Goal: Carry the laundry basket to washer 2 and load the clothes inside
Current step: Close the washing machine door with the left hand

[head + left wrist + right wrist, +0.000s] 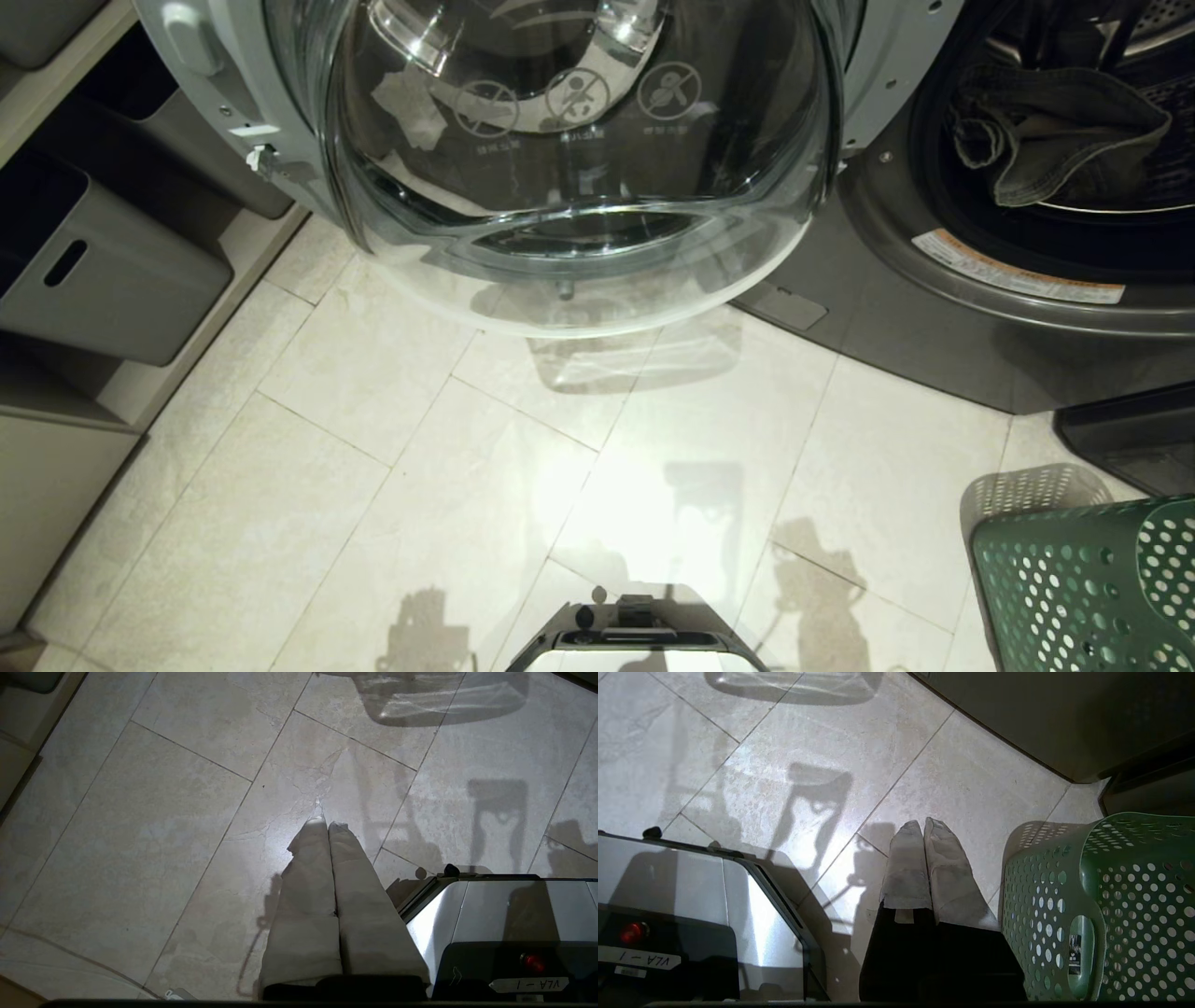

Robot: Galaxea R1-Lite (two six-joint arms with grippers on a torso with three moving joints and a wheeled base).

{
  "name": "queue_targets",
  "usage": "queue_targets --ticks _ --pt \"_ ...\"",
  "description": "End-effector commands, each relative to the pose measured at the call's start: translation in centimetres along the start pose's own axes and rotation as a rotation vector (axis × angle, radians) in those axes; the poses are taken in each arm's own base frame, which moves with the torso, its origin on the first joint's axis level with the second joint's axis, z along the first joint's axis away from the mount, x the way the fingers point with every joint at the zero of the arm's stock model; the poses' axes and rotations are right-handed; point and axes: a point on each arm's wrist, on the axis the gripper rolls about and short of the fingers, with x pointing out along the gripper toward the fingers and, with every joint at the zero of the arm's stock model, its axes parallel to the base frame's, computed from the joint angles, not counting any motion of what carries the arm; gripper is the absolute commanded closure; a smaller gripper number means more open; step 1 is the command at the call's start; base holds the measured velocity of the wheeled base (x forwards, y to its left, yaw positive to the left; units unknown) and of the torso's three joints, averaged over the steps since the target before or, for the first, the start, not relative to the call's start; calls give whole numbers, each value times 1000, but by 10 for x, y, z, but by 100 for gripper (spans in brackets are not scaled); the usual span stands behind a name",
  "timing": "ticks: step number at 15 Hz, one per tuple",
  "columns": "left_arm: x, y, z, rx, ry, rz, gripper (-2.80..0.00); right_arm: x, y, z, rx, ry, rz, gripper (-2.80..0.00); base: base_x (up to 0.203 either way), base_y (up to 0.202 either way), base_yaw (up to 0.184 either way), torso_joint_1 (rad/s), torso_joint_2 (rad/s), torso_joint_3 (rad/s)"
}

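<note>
The basket [1092,588] is green plastic, its walls pierced all over with round holes and a slot handle cut in one end; it stands on the floor [373,485] at the lower right of the head view, and what lies inside it cannot be seen. The washer [934,308] fills the upper right of that frame, dark grey, with its drum open and a dark olive garment [1055,140] lying in the mouth. Its door [579,168], a deep clear glass bowl in a grey frame, hangs swung open across the upper centre.

The floor is pale, glossy stone tile with thin grout lines, bright with glare at lower centre. At the left edge stand cream shelves [56,392] holding grey bins [103,280] with slot handles. The robot's silver base [635,644] shows at the bottom centre.

The left gripper [325,823] points down over bare tile, jaws clenched on nothing, pale padded fingers pressed together. The right gripper [923,823] points down just beside the basket, jaws likewise clenched and empty.

Three round prohibition symbols are printed on the door glass, the text under them too small to read. A white and orange warning label [1018,269] sits on the drum rim, unreadable. A tag on the base reads "VLA-1", seen upside down in both wrist views
</note>
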Motion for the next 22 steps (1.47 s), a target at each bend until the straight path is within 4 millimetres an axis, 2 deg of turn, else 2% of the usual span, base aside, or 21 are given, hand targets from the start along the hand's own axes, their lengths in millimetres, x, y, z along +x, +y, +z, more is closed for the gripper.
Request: queue_targets --ticks 1,22 --pt "0 0 0 0 0 0 0 0 0 -1 2 2 2 0 0 0 0 0 0 0" --pt "0 0 0 1 -1 -1 0 0 0 -2 26 15 -31 0 0 0 0 0 0 0"
